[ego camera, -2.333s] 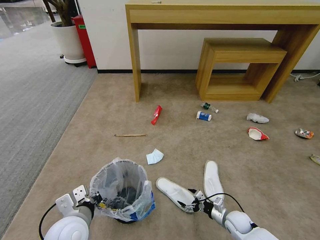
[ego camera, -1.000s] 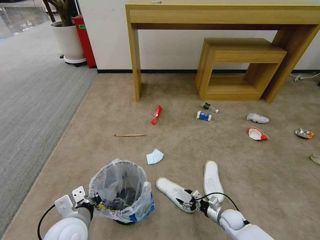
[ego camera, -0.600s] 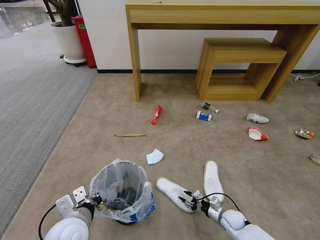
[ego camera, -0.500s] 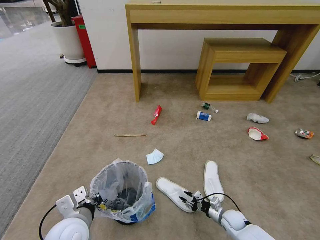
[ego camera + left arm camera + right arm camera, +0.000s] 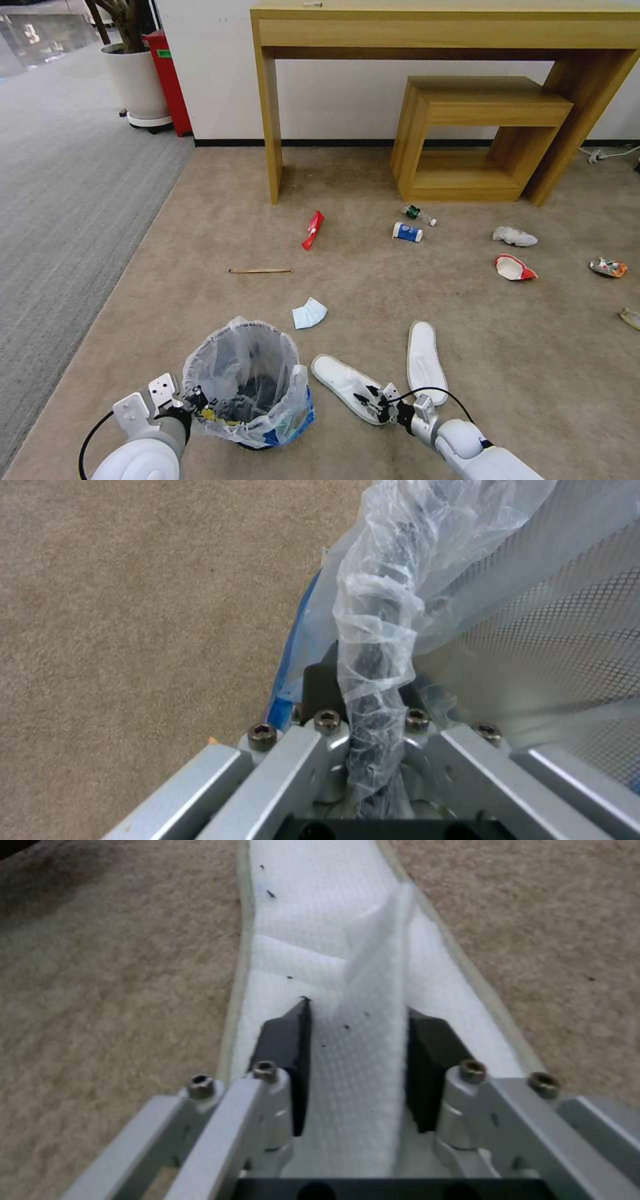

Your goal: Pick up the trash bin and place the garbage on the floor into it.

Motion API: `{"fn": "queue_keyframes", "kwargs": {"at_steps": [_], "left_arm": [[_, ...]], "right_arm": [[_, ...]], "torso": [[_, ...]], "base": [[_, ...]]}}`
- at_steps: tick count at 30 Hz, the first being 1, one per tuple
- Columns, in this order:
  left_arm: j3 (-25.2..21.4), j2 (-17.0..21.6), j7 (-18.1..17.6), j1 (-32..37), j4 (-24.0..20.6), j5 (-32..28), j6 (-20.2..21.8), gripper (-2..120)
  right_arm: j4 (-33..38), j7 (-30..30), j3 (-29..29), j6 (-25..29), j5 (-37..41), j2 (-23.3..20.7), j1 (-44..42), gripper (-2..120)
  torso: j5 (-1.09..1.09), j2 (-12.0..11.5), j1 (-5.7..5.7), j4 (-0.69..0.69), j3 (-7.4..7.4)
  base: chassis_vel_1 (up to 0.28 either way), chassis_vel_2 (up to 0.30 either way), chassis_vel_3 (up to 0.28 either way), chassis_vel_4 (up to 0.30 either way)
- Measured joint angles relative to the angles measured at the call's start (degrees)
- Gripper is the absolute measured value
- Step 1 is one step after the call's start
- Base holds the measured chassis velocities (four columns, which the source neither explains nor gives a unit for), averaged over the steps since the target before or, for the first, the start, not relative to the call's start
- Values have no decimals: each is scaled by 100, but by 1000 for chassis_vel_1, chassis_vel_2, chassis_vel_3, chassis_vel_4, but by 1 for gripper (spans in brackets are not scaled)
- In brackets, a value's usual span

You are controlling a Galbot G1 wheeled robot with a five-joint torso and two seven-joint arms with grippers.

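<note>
nearest us, our left gripper is clamped on the rim of the bin standing on the carpet. beside it, our right gripper pinches the strap of a slipper. farther off lie a mask, stick and wrapper.
</note>
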Motion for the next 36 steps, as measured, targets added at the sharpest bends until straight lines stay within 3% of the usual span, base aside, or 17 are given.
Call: {"fn": "queue_keyframes", "kwargs": {"at_steps": [4, 10, 26, 36], "left_arm": [[-9, 10, 2, -3, -2, 0, 0, 0], [-15, 26, 10, -39, 31, 0, 0, 0], [24, 39, 19, -77, 112, 3, 0, 0], [18, 144, 34, -148, 268, 1, 0, 0]], "right_arm": [[0, 1, -4, 9, -3, 9, 0, 21], [105, 14, 36, 27, -12, -64, -60, 1], [191, 10, 181, 123, 18, -150, -146, 0], [637, 8, 542, 133, 179, -446, -303, 0]], "torso": [[1, 0, 0, 0, 0], [3, 0, 0, 1, 1], [3, 0, 0, 1, 1], [1, 0, 0, 1, 1]], "base": [[0, 0, 0, 0], [0, 0, 0, 0], [0, 0, 0, 0], [0, 0, 0, 0]]}}
